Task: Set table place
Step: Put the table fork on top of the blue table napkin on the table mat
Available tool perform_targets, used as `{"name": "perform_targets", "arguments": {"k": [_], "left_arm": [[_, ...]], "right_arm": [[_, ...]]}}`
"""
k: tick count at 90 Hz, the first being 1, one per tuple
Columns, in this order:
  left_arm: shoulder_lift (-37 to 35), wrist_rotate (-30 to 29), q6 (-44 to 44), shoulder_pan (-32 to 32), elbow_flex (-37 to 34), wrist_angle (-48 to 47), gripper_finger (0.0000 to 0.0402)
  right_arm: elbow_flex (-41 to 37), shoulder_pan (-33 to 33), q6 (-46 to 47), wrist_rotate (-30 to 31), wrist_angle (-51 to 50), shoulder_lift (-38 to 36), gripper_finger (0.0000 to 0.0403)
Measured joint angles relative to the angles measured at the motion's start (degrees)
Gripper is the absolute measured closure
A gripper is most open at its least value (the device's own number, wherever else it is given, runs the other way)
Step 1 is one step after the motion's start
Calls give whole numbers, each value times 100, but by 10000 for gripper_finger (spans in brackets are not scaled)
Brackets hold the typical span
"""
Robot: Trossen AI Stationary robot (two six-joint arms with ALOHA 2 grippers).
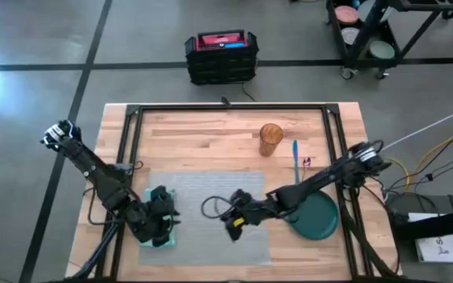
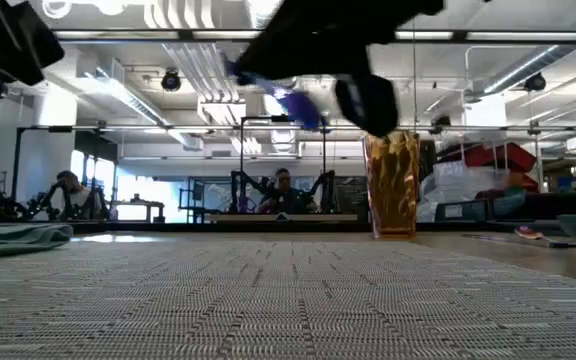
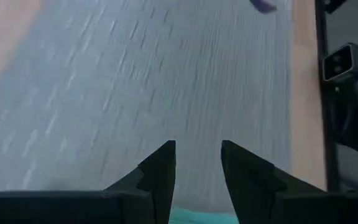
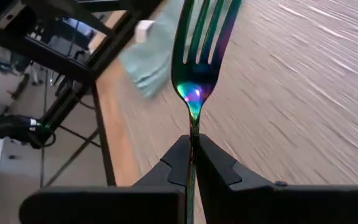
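High view: the mat (image 1: 203,212) lies on the tabletop (image 1: 211,137); the right hand (image 1: 237,222) hovers over its centre, and the left hand (image 1: 162,224) is over the napkin (image 1: 162,238).

Right wrist view: the right hand is clamped on the fork (image 4: 199,59).

Left wrist view: the left hand's fingers (image 3: 160,171) are apart, empty.

Step in hand: fork placement. The next move probably calls for passing it to the left hand.
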Motion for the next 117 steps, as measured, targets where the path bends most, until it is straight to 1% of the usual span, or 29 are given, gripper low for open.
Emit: {"name": "perform_targets", "arguments": {"k": [5, 11, 21, 32, 42, 48, 58, 71, 82, 102, 117], "left_arm": [[0, -163, -369, -143, -27, 5, 286], [1, -499, -840, -410, -98, 56, 286], [2, -1370, -1586, -859, -305, 375, 287], [144, -2451, -2106, -1127, -589, 1076, 287], [419, -2957, -2163, -1093, -729, 1648, 287], [622, -3078, -2163, -999, -754, 1873, 287], [917, -3123, -2162, -837, -754, 2197, 288], [1145, -3124, -2186, -565, -754, 2510, 284], [1202, -3125, -2107, -340, -754, 2648, 264], [1202, -3124, -1644, -145, -754, 3012, 221], [1222, -3123, -1111, -30, -754, 3405, 212]], "right_arm": [[293, -58, -148, 14, -5, 207, 401], [608, -140, -352, 66, 14, 392, 401], [989, -295, -684, 233, 22, 605, 401], [1239, -420, -989, 781, 7, 703, 401], [1329, -445, -1207, 1370, 98, 694, 401], [1332, -441, -1338, 1600, 194, 692, 401], [1333, -434, -1439, 1627, 419, 692, 401], [1332, -427, -1451, 1661, 398, 692, 401], [1332, -419, -1457, 1669, 501, 692, 401], [1332, -419, -1504, 1667, 489, 692, 401], [1332, -419, -1502, 1667, 489, 692, 401]]}}
